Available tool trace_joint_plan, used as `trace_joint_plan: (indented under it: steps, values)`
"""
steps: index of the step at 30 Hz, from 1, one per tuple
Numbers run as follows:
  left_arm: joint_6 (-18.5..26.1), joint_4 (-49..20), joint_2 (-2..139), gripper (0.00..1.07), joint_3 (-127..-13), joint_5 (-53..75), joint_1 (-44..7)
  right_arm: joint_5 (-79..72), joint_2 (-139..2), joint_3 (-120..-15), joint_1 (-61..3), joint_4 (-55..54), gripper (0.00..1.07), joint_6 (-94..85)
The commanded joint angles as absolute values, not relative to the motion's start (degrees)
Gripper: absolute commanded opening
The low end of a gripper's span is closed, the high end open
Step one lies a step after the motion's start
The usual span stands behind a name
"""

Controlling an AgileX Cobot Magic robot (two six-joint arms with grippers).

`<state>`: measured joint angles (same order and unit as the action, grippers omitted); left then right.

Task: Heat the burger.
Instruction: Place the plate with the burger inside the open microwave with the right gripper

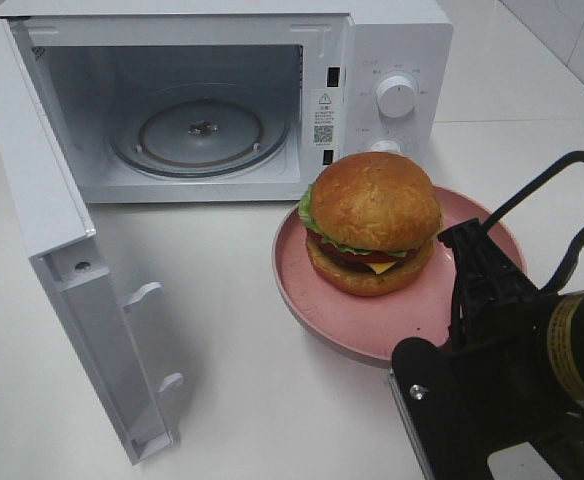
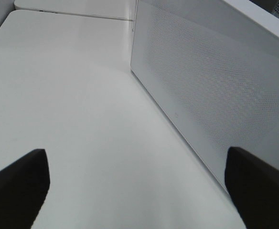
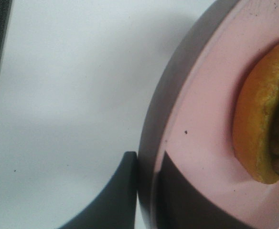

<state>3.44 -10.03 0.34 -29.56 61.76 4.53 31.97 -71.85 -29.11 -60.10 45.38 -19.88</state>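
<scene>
We see burger [image 1: 372,222] on pink plate [image 1: 312,300], held above bench just before microwave [image 1: 392,60], not yet inside. Right gripper [image 3: 146,162] pinched on plate rim, probably to carry both in. Door [image 1: 32,180] swung wide, turntable [image 1: 200,135] exposed. Left gripper [image 2: 135,157] spread apart, holding nothing, beside door.

burger [image 1: 374,222] upright on pink plate [image 1: 317,310], before open microwave [image 1: 412,50]
</scene>
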Motion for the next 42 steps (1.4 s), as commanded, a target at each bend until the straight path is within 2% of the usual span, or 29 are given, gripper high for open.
trace_joint_plan:
  steps: [1, 8, 10, 13, 15, 28, 42]
  values:
    - [3.3, -10.3, 0.5, 0.91, -29.6, 61.3, 4.2, 26.8, -71.4, -29.4, -56.8, 47.7, 0.00, -26.7]
    - [3.3, -10.3, 0.5, 0.91, -29.6, 61.3, 4.2, 22.5, -71.4, -29.5, -52.5, 45.2, 0.00, -35.4]
    - [3.3, -10.3, 0.5, 0.91, -29.6, 61.3, 4.2, 20.5, -71.4, -30.5, -49.8, 37.2, 0.00, -45.2]
    - [3.3, -10.3, 0.5, 0.91, -29.6, 61.3, 4.2, 20.2, -71.4, -30.9, -49.3, 35.6, 0.00, -47.5]
    - [3.3, -10.3, 0.5, 0.91, -29.6, 61.3, 4.2, 19.8, -71.4, -33.1, -46.8, 28.2, 0.00, -58.2]
    - [3.3, -10.3, 0.5, 0.91, -29.6, 61.3, 4.2, 20.3, -71.7, -36.1, -39.2, 5.8, 0.00, -84.9]
    - [3.3, -10.3, 0.5, 0.91, -29.6, 61.3, 4.2, 20.2, -74.7, -36.1, -38.8, 6.2, 0.00, -85.9]
